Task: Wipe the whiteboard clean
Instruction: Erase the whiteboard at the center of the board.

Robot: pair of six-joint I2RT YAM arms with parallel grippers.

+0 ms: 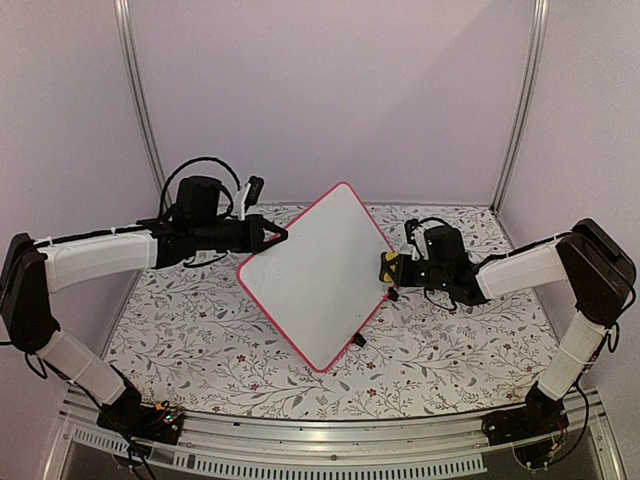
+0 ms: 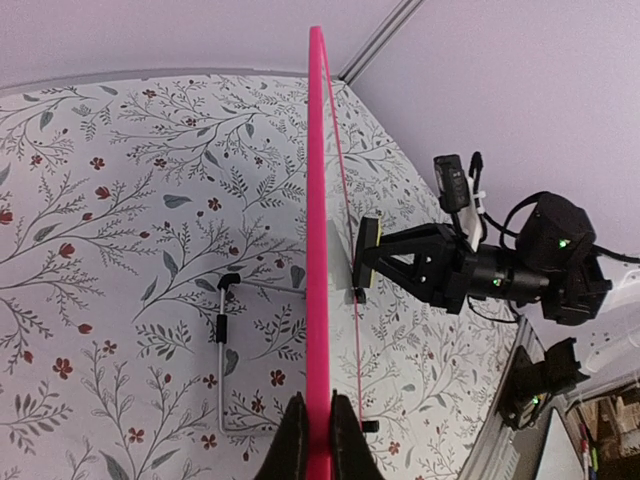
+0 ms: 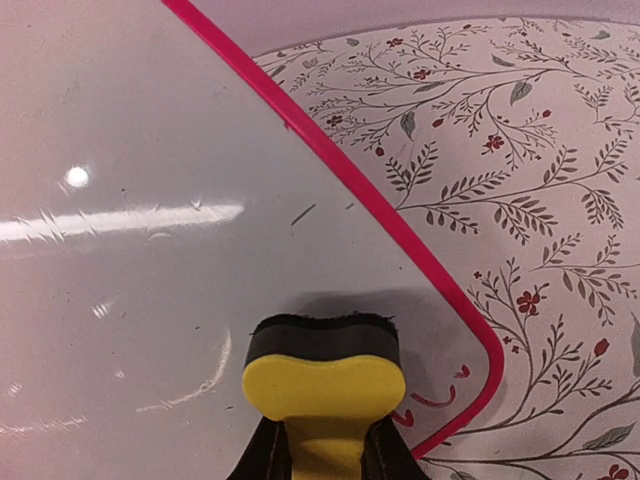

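A: Where do we have the whiteboard?

B: The whiteboard (image 1: 315,275) is up off the flat and turned like a diamond. Its upper-left edge is pinched in our left claw (image 1: 278,236). That claw is closed tight on the pink frame, and in its own view the board runs straight out from between its fingers, edge-on. We cannot tell whether the lowest corner touches the tabletop (image 1: 450,340).

A: And our right claw?

B: Our right claw (image 3: 325,455) is clamped shut on the eraser (image 3: 322,385), a yellow block with a black felt face. The felt is pressed against the white surface, straight ahead of the fingers and close to a rounded corner of the frame.

A: Is anything on the board there?

B: We see a few small red marks (image 3: 435,398) just right of the eraser, between it and that corner. Up and left of the claw the surface shows only glare and faint scuffs.

A: What lies farther out?

B: A thin wire bracket (image 2: 222,340) with a black clip lies on the flowered tabletop, to the right of our left claw.
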